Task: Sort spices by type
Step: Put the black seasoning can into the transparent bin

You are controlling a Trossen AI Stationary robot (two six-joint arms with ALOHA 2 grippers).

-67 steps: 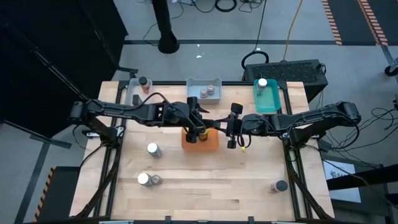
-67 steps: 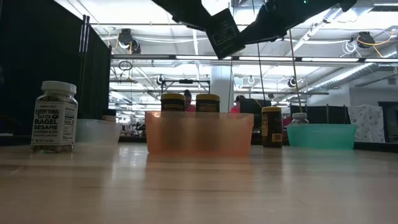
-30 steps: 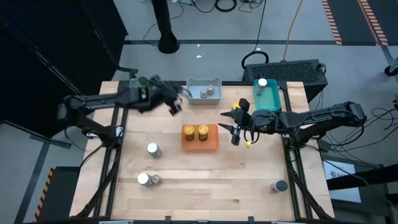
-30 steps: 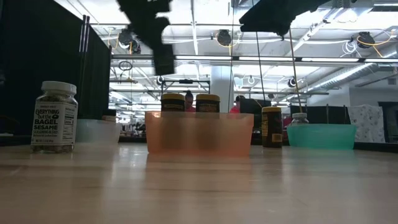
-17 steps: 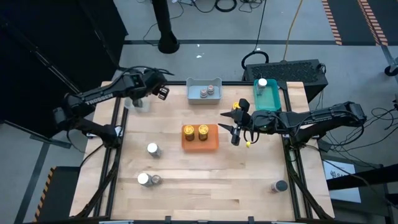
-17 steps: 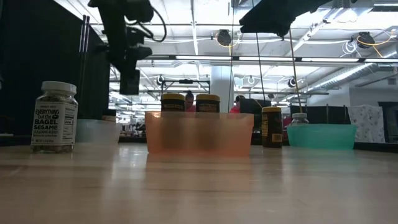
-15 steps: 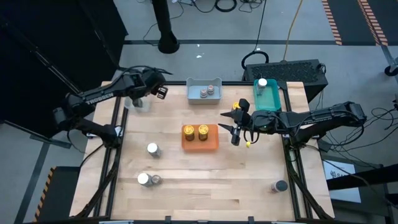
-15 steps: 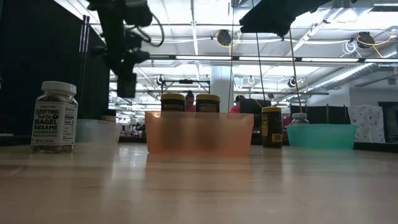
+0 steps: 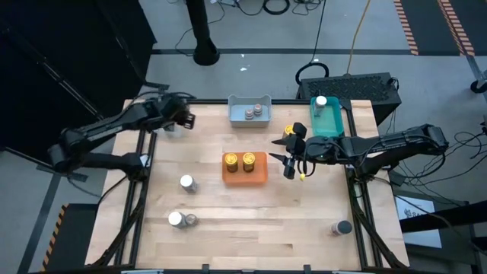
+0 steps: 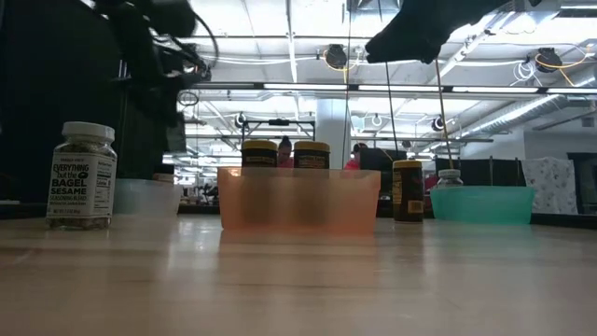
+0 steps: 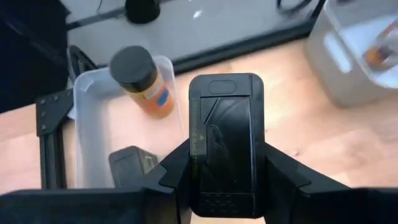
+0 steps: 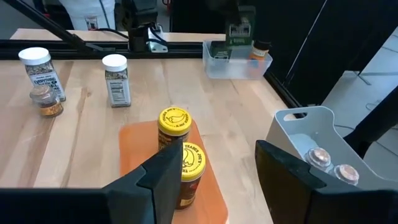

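Note:
My left gripper [image 9: 185,119] hangs over the clear tray [image 9: 166,120] at the table's far left corner. In that tray stands an orange jar with a dark lid [image 11: 142,78]. My right gripper [image 12: 217,168] hovers open and empty just right of the orange tray [image 9: 245,169], pointing toward it. Two yellow-lidded jars [image 12: 177,134] stand in the orange tray. Another yellow-lidded jar [image 9: 290,131] stands on the table close to the right gripper's far side. Two jars sit in the grey tray [image 9: 249,111], and a white-lidded jar [image 9: 321,101] sits in the teal tray [image 9: 327,122].
Loose jars stand on the table's left half: a white-lidded one [image 9: 187,183], and another [image 9: 176,219] with a small jar [image 9: 191,221] beside it. A dark-lidded jar [image 9: 342,227] stands near the right front corner. Bare wood lies along the near edge.
My left gripper has swung from above the table's far middle toward the far left corner and come lower, ending over the clear tray. The jars and trays have stayed where they were.

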